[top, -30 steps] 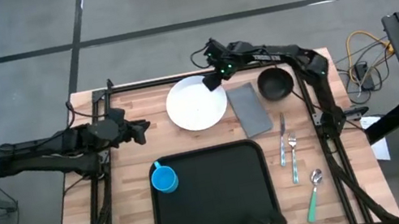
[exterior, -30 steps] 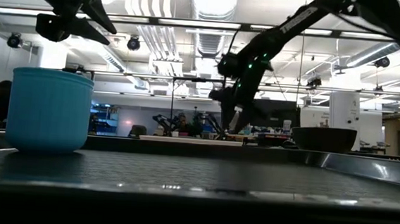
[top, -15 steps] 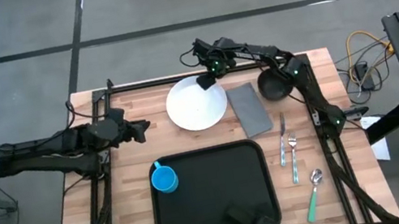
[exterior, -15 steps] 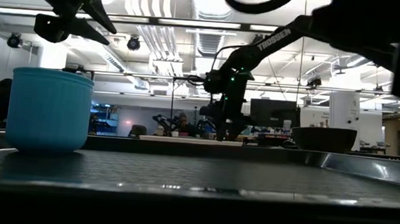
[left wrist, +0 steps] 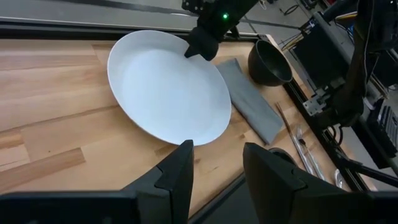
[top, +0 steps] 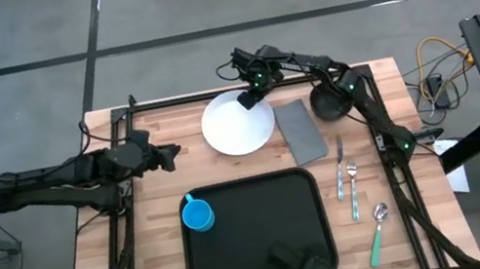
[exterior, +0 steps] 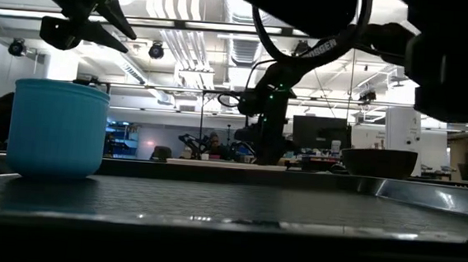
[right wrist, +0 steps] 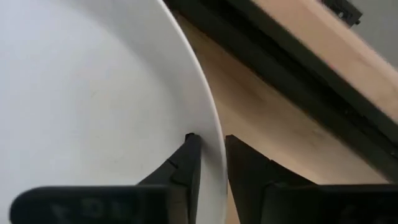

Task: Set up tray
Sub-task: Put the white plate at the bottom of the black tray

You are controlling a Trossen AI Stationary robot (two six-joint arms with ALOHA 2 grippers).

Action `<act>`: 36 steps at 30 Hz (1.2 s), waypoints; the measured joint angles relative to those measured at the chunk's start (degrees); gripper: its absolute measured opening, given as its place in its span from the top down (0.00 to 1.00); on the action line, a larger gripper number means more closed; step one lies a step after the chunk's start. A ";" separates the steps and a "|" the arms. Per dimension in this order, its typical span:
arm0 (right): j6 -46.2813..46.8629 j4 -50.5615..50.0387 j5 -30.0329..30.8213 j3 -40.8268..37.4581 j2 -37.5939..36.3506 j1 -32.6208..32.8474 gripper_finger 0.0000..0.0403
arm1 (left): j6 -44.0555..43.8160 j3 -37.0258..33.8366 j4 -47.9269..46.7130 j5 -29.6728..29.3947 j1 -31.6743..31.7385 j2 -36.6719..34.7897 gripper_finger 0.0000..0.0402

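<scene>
On the near half of the wooden table (top: 158, 258) lies the large flat black rectangular tray (top: 259, 240) with rounded corners and a low rim. 1 small blue plastic cup (top: 198, 215) stands upright on its left far corner; the rest of its surface is bare.

Beyond the tray, toward the far edge, sits a round white plate (top: 236, 123). The right gripper (top: 246, 98) is at the plate's far right rim, its 2 dark fingers (right wrist: 186, 163) straddling the rim with the white edge between them, one inside the plate and one outside. Just right of the plate lies a grey rectangular cloth napkin (top: 300, 131), slightly angled, and beyond that a black round bowl (top: 330, 101) under the right arm's reach.

Right of the tray, on bare wood, lie a metal knife (top: 339, 164) and a metal fork (top: 353, 188) side by side, with a green-handled spoon (top: 379, 235) nearer.

Well apart to the left, the left gripper (top: 170, 153) hangs above the table's left side, its jaws spread, pointing toward the plate.
</scene>
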 joint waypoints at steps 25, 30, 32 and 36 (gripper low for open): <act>-11.32 -14.63 -10.09 7.52 -5.23 1.11 0.98 | 0.28 0.00 -0.04 0.00 -0.02 0.00 0.70; -14.17 -19.96 -16.23 7.46 -9.28 2.20 0.98 | 2.04 0.00 -0.07 0.00 -0.02 0.01 0.70; -14.28 -20.48 -18.52 7.15 -11.30 2.91 0.98 | 2.66 0.00 -0.09 0.00 -0.02 0.01 0.70; -13.16 -21.26 -19.74 6.73 -14.89 5.12 0.98 | 3.71 0.00 -0.13 0.02 -0.02 0.02 0.70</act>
